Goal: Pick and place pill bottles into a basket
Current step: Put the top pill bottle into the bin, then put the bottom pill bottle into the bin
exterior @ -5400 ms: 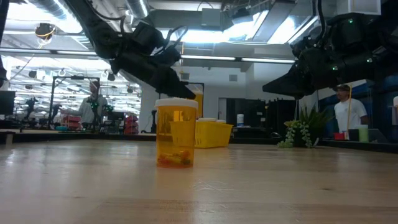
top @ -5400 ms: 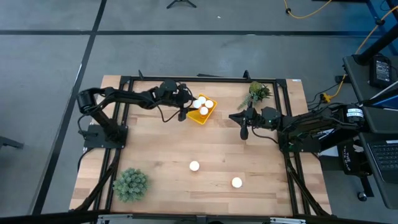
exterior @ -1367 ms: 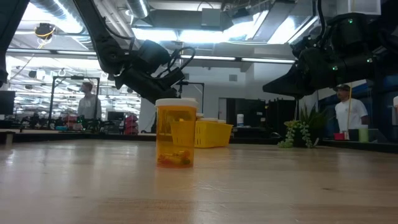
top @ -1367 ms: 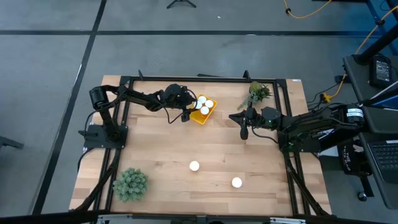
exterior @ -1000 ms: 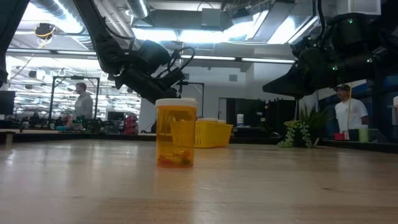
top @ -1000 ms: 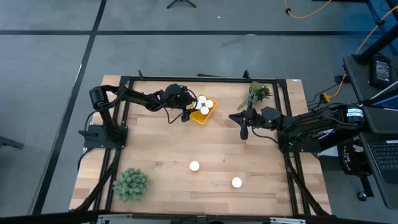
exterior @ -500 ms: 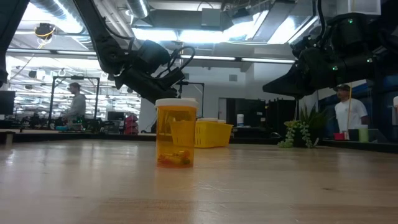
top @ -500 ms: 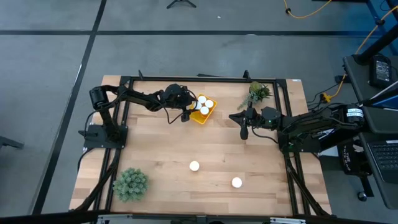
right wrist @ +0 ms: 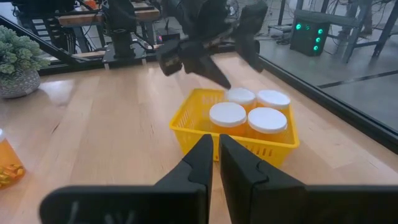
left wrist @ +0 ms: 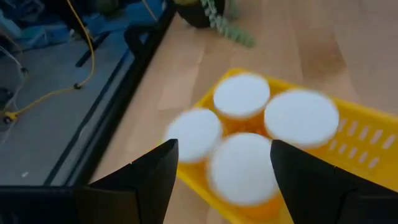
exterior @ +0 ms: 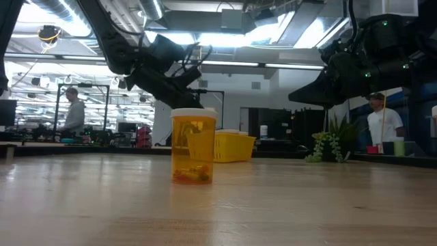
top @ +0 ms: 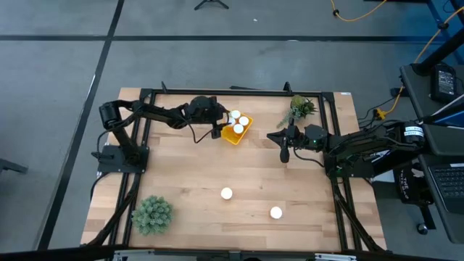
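The yellow basket (top: pixel 237 131) stands at the table's far middle and holds several white-capped orange pill bottles (left wrist: pixel 241 95), upright on its floor; it also shows in the right wrist view (right wrist: pixel 231 134). My left gripper (top: pixel 217 125) is open and empty, just above the basket's left end; its fingers (left wrist: pixel 160 167) spread over the caps. Two more bottles stand on the table nearer the front (top: pixel 227 193) (top: pixel 276 212); one fills the low view (exterior: pixel 193 156). My right gripper (top: pixel 283 154) is shut and empty, in the air to the right of the basket (right wrist: pixel 216 148).
A trailing green plant (top: pixel 299 109) stands at the far right and a round green plant (top: pixel 152 214) at the near left. Bare wood lies between the basket and the two loose bottles. People stand in the room behind the table (exterior: pixel 71 109).
My left gripper has come down a little above the basket and drawn slightly toward the table's far edge, opening a little more. One of the bottles in the basket has been lowered into it since.
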`<state>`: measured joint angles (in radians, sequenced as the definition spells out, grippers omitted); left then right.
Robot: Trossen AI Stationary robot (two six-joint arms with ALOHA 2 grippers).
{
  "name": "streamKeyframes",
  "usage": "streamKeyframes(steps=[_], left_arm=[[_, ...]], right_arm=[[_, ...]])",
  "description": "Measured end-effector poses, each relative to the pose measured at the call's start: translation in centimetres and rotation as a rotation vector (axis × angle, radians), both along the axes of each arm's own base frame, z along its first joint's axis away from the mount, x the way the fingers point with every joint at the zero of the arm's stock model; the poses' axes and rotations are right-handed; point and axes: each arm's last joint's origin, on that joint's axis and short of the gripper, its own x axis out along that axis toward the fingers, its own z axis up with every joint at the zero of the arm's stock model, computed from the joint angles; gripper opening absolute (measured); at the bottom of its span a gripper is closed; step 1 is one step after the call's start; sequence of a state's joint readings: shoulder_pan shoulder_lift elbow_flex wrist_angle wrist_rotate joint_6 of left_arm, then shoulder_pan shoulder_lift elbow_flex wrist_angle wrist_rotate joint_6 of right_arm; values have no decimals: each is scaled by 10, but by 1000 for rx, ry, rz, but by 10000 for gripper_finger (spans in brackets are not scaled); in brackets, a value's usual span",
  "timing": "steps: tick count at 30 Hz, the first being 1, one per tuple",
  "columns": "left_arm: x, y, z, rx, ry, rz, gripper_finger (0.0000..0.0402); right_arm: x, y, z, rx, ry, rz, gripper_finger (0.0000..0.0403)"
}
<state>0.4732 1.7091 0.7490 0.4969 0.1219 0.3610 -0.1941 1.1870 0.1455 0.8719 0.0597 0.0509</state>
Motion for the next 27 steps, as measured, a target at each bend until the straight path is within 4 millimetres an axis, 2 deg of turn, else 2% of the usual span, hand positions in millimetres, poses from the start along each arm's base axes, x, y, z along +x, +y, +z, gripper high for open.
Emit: streamKeyframes(steps=[4, 14, 17, 20, 27], left_arm=[[-1, -3, 11, -3, -41, -33, 251], [4, -19, 21, -5, -68, -70, 251], [2, -24, 30, 0, -81, -83, 251], [-4, -32, 42, -8, -65, -96, 251], [-39, -54, 71, -70, 61, -143, 251]], right_arm=[[0, 0, 0, 0, 0, 0, 32], [0, 0, 0, 1, 1, 0, 32], [0, 0, 0, 1, 1, 0, 32], [0, 0, 0, 1, 1, 0, 32], [0, 0, 0, 40, -10, -7, 32]])
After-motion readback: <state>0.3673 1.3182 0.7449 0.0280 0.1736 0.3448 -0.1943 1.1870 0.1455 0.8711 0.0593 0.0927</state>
